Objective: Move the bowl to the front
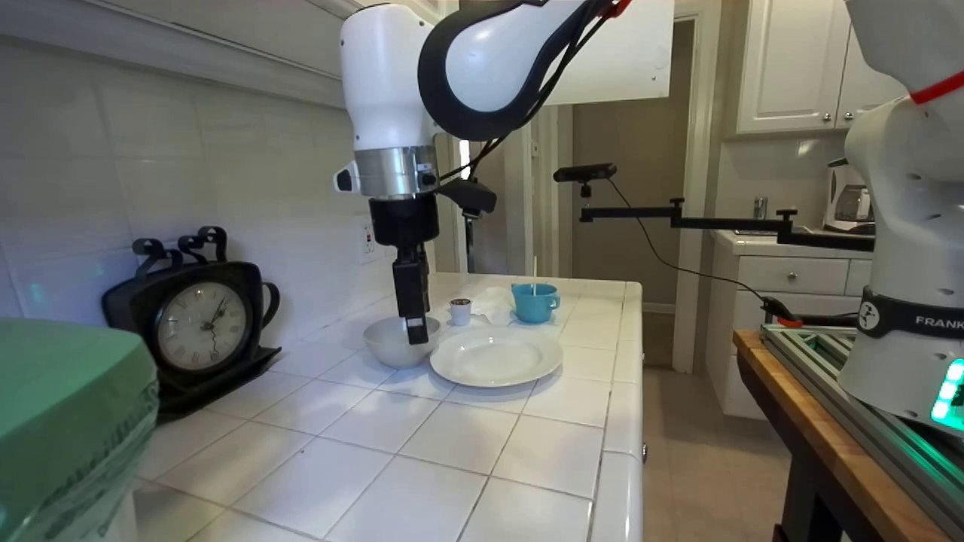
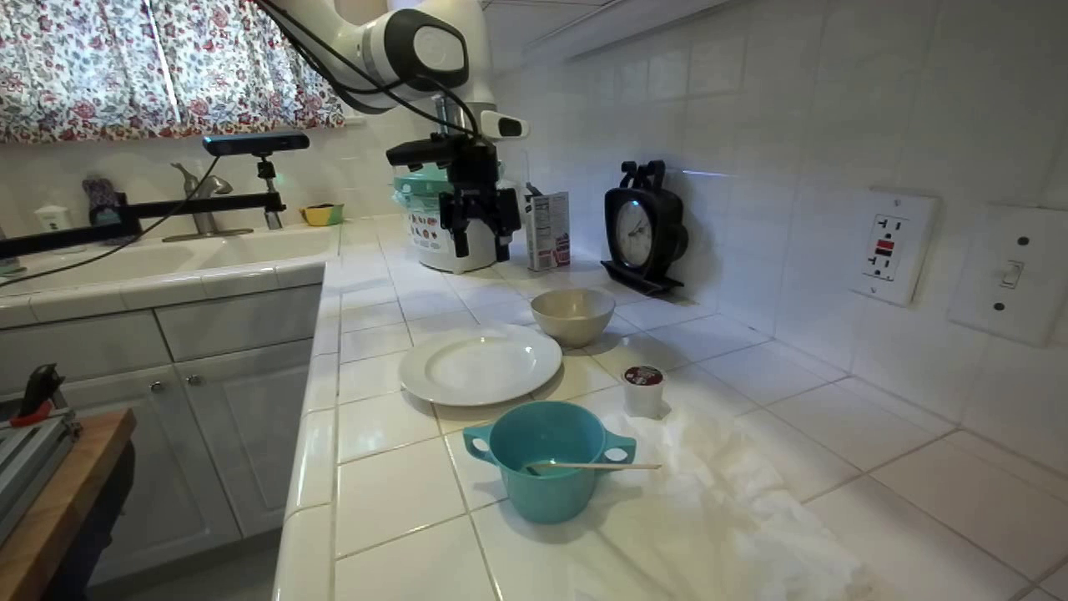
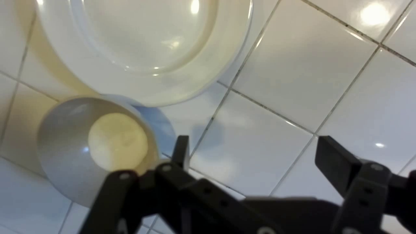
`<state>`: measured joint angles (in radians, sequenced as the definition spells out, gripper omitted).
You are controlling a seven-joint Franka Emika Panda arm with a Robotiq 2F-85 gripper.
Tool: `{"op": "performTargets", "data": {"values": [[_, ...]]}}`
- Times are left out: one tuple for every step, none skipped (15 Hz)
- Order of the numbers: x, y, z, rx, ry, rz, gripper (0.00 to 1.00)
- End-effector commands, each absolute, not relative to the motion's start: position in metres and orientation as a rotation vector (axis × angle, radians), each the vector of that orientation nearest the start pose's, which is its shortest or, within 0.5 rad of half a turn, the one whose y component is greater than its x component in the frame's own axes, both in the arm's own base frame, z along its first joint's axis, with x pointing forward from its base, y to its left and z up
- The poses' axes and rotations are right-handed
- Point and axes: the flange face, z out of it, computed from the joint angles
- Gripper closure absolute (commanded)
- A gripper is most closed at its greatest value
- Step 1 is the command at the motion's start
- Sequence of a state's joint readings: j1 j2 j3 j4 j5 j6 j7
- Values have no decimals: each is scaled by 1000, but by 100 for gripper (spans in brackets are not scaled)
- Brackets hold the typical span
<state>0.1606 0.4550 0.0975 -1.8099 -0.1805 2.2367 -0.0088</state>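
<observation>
One bowl (image 2: 572, 319) is resting beside one plate (image 2: 482, 365), and the gripper (image 3: 255, 154) is hanging over the counter (image 2: 388, 517)

In both exterior views the bowl is standing upright on the tiled counter, just beside the flat white plate; I cannot tell if they are touching. The gripper is pointing downward in released state: its two fingers (image 3: 338, 162) are standing wide apart, and in the wrist view tile (image 3: 250, 128) is showing between them. In this same view the bowl is appearing at the left, and one finger is partly covering it. Near the bowl a small pod (image 2: 643, 399) is standing, and a blue cup (image 2: 546, 488) is holding a thin stick (image 2: 617, 466).
</observation>
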Motion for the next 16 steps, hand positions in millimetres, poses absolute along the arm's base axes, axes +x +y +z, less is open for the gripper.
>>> {"op": "performTargets", "data": {"values": [[628,156,290,-3183,-607,30,0],[629,155,289,-3187,-606,28,0],[630,153,291,-3190,-604,25,0],[631,152,292,-3194,-603,26,0],[632,149,293,-3196,-602,27,0],[635,146,293,-3198,-597,25,0],[637,142,293,-3200,-589,22,0],[640,138,292,-3198,-583,28,0],[643,135,290,-3200,-576,34,0],[645,131,288,-3197,-571,31,0],[649,128,285,-3200,-560,21,0],[651,126,281,-3200,-554,26,0],[655,124,276,-3198,-551,25,0],[658,123,271,-3193,-549,27,0],[661,122,266,-3191,-548,24,0],[664,121,262,-3191,-542,18,0]]}}
